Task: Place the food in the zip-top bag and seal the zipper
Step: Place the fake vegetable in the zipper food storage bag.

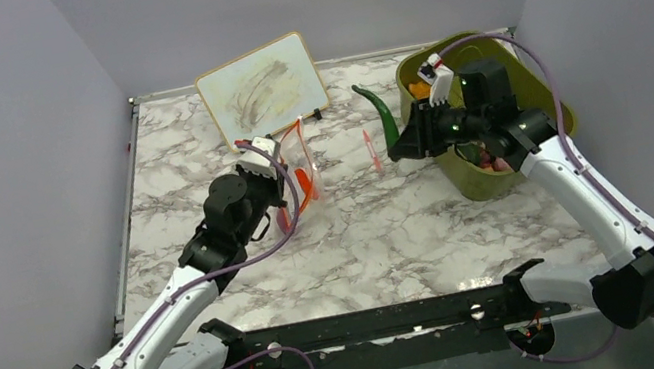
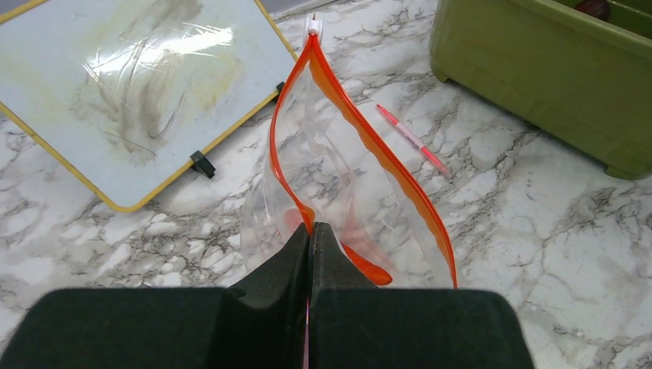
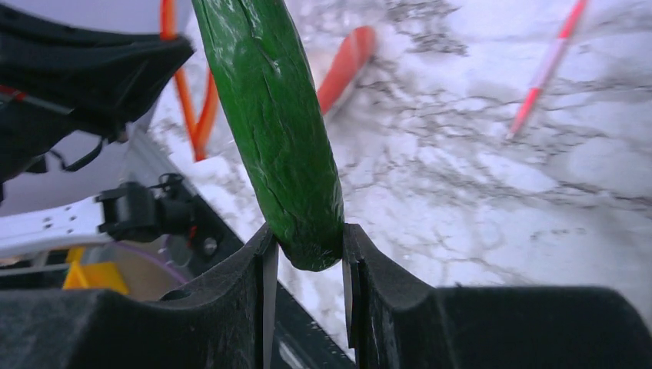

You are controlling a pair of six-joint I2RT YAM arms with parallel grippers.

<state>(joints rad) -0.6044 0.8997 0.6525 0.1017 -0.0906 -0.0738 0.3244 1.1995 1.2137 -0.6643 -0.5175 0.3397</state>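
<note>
My left gripper (image 2: 310,228) is shut on one lip of the clear zip-top bag (image 2: 338,177) and holds it upright on the marble table. The red-orange zipper (image 2: 369,138) gapes in a long loop, so the mouth is open. In the top view the bag (image 1: 299,164) stands left of centre at the left gripper (image 1: 282,184). My right gripper (image 3: 306,246) is shut on the end of a long green food piece (image 3: 277,115). It holds that piece (image 1: 384,118) above the table, between the bag and the bin. More food (image 1: 487,161) lies in the bin.
An olive-green bin (image 1: 465,182) stands at the right (image 2: 538,69). A red-pink pen (image 1: 371,149) lies on the table between bag and bin (image 2: 411,138). A small yellow-framed whiteboard (image 1: 261,90) leans at the back, just behind the bag.
</note>
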